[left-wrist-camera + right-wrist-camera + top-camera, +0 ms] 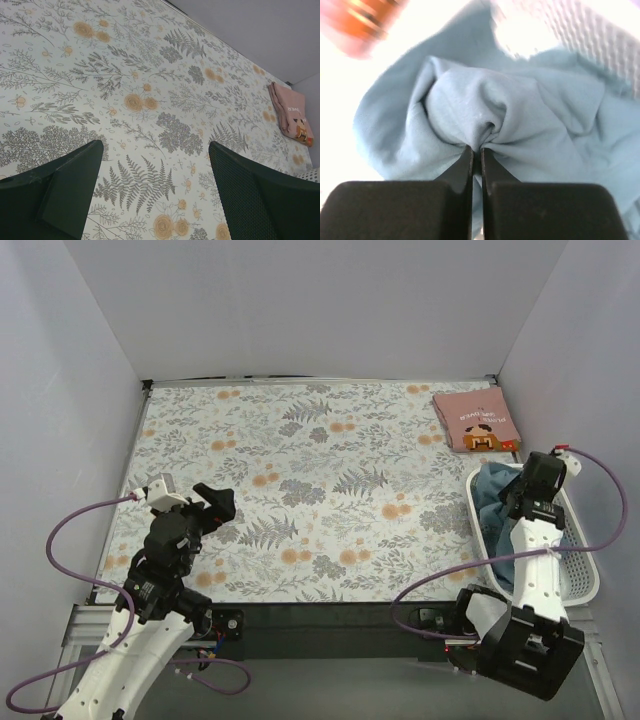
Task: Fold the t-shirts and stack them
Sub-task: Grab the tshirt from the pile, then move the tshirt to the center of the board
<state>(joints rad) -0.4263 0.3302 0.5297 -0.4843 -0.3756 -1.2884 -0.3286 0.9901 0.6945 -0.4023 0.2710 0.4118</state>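
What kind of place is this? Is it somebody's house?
Probably a robot practice booth, not a house. Plain grey walls surround a floral table cloth, a left arm and right arm stand at its near edge, and a white basket holds a blue t-shirt.

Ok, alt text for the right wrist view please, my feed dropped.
The right fingers pinch a bunched fold of the light blue t-shirt, filling the view. A white perforated basket wall shows upper right.

Plain pale grey walls (330, 300) close round three sides of my desk (330, 623), its floral cloth (330, 500) evenly lit, seemingly from overhead.
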